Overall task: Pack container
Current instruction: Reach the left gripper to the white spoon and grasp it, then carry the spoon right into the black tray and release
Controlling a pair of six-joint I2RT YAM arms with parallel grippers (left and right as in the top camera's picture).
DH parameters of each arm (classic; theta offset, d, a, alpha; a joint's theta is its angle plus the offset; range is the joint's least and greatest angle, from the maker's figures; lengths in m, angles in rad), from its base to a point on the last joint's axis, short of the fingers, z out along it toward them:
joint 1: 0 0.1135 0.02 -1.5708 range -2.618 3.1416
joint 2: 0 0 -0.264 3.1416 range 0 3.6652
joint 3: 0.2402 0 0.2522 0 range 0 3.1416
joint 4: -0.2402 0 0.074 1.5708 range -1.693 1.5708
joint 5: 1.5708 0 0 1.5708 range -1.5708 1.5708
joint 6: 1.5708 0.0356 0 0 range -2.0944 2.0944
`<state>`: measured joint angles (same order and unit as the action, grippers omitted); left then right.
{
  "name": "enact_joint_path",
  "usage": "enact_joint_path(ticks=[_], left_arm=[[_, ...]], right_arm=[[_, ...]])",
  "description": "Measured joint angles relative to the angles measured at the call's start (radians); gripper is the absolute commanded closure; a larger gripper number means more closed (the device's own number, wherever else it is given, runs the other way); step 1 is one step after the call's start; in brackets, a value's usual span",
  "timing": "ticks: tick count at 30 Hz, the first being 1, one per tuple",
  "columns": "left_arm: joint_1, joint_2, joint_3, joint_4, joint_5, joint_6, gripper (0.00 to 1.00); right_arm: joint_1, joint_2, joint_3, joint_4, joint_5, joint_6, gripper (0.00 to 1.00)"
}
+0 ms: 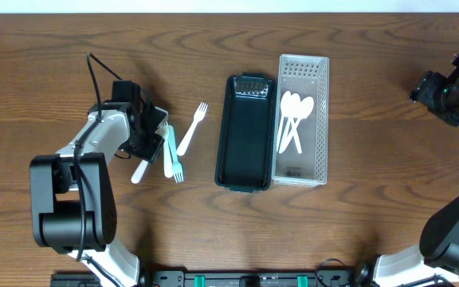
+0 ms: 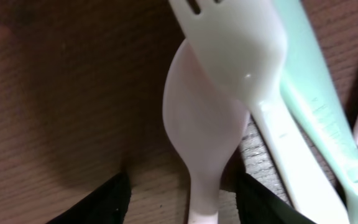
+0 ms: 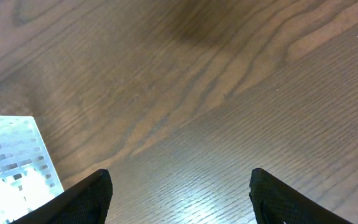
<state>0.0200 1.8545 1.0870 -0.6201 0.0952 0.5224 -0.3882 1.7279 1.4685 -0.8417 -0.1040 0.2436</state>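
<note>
A white spoon (image 2: 204,124) lies on the wooden table with a pale fork (image 2: 241,43) resting across its bowl and a teal utensil (image 2: 316,106) beside it. My left gripper (image 2: 182,190) is open and low, its fingers on either side of the spoon's handle with gaps on both sides. In the overhead view the left gripper (image 1: 146,131) covers most of the spoon (image 1: 139,171). The black container (image 1: 245,131) stands at the centre. My right gripper (image 1: 445,92) is open and empty at the far right, over bare table (image 3: 179,186).
A clear perforated tray (image 1: 319,119) holding white spoons (image 1: 293,119) stands against the black container's right side; its corner shows in the right wrist view (image 3: 11,162). A white fork (image 1: 191,127) and a teal fork (image 1: 169,151) lie right of the left gripper.
</note>
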Motion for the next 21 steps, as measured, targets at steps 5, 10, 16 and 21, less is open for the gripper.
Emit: enact_joint_path(ticks=[5, 10, 16, 21], left_arm=[[-0.011, 0.0, 0.0, 0.0, 0.006, -0.004, 0.86], [-0.013, 0.0, 0.002, -0.015, -0.003, -0.028, 0.92], [-0.013, -0.024, 0.031, -0.172, -0.038, -0.055, 0.91], [-0.021, -0.141, 0.129, -0.284, -0.049, -0.112, 0.91]], right_arm=[[0.0, 0.0, 0.0, -0.003, 0.0, 0.0, 0.27], [0.0, 0.0, 0.0, -0.003, 0.0, 0.0, 0.27], [0.0, 0.0, 0.0, -0.003, 0.0, 0.0, 0.28], [0.0, 0.0, 0.0, -0.003, 0.0, 0.0, 0.28]])
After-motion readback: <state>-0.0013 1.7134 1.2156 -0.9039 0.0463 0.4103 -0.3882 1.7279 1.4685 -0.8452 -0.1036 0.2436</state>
